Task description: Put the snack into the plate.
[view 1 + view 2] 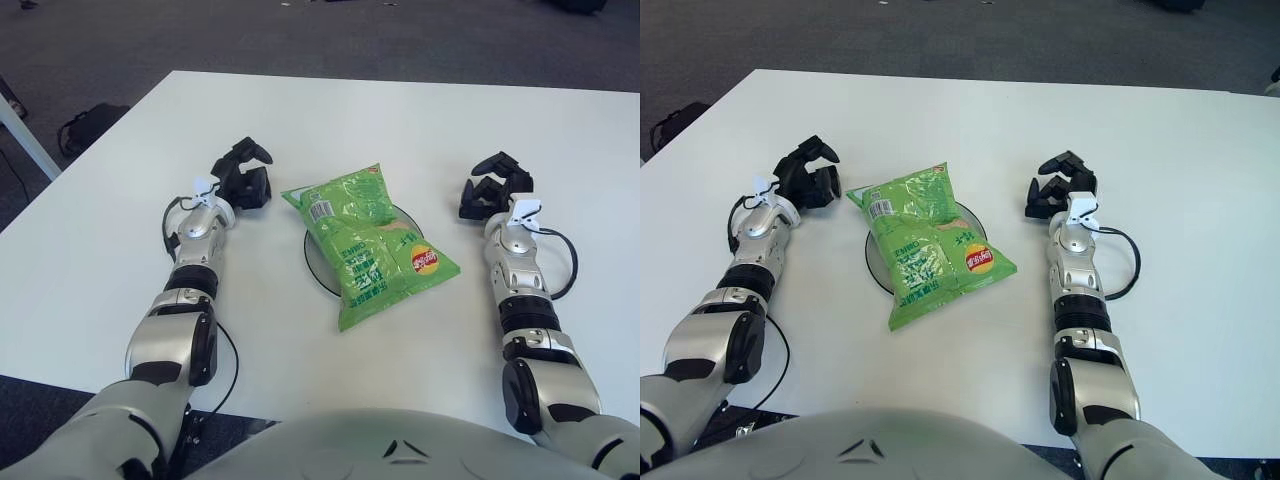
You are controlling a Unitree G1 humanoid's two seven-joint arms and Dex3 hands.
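A green snack bag lies flat across a white plate with a dark rim at the table's middle, covering most of it and overhanging its near edge. My left hand shows just left of the bag, apart from it, fingers relaxed and empty. My right hand shows to the right of the plate, fingers relaxed and empty.
The white table stretches far behind the plate. Dark carpet lies beyond its edges. A black object sits on the floor at the far left, next to a white table leg.
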